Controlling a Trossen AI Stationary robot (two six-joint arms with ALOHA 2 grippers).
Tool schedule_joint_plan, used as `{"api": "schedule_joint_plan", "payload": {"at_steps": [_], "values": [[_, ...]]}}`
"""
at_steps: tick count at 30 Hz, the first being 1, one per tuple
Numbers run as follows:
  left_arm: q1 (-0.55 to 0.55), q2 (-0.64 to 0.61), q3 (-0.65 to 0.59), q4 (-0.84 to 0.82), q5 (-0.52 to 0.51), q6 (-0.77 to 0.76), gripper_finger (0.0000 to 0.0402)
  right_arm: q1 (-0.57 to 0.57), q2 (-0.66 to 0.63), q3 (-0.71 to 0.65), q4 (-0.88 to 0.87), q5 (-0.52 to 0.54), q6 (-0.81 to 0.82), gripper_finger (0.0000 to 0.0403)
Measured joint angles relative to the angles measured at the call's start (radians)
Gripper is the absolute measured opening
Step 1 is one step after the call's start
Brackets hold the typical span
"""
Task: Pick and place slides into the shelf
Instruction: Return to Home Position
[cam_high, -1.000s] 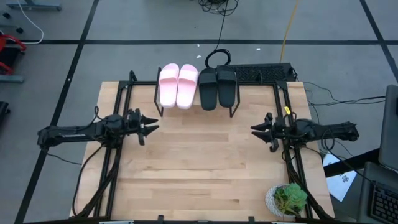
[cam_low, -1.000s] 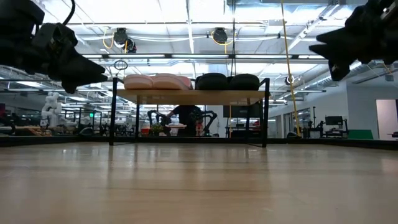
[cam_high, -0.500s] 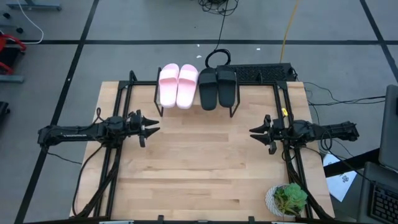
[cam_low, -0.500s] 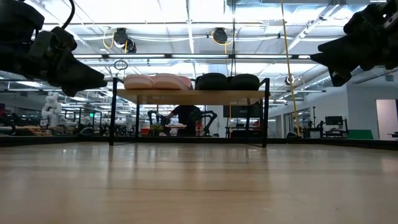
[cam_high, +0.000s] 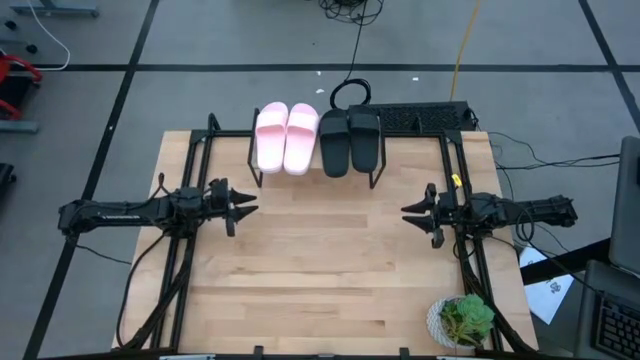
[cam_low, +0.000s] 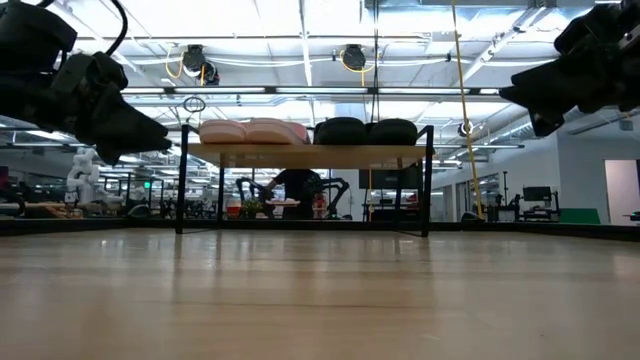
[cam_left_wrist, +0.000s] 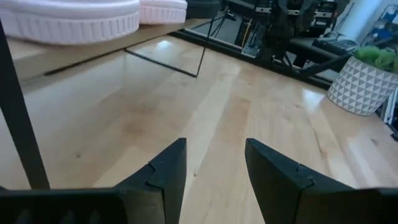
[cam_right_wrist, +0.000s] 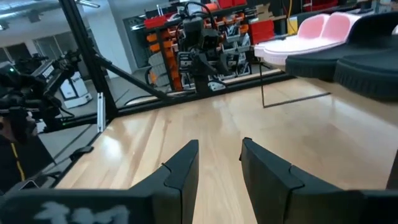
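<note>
Two light pink slides (cam_high: 285, 137) and two black slides (cam_high: 350, 139) lie side by side, soles down, on the shelf (cam_high: 317, 168), a low light-wood board on thin black legs at the table's far edge. In the low view the pink pair (cam_low: 253, 131) and the black pair (cam_low: 366, 131) sit on top of the shelf board (cam_low: 305, 156). My left gripper (cam_high: 246, 207) hovers open above the table's left side, pointing right. My right gripper (cam_high: 408, 212) hovers open above the right side, pointing left. Both are empty, well short of the shelf.
A small potted plant (cam_high: 462, 322) in a white patterned pot stands at the table's near right corner. Black frame rails (cam_high: 195, 160) run along the table's left and right sides. Bare wood (cam_high: 325, 260) lies between the two arms.
My left gripper has sunk slightly toward the table. My right gripper has sunk a little toward the table. The slides and shelf have stayed put.
</note>
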Motion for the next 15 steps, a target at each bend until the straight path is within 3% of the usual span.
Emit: {"api": "schedule_joint_plan", "payload": {"at_steps": [15], "values": [[0.000,0.001,-0.002,0.028,-0.003,-0.011,0.0161,0.000,0.003,-0.008,0.129,0.001,-0.009,0.0112]]}}
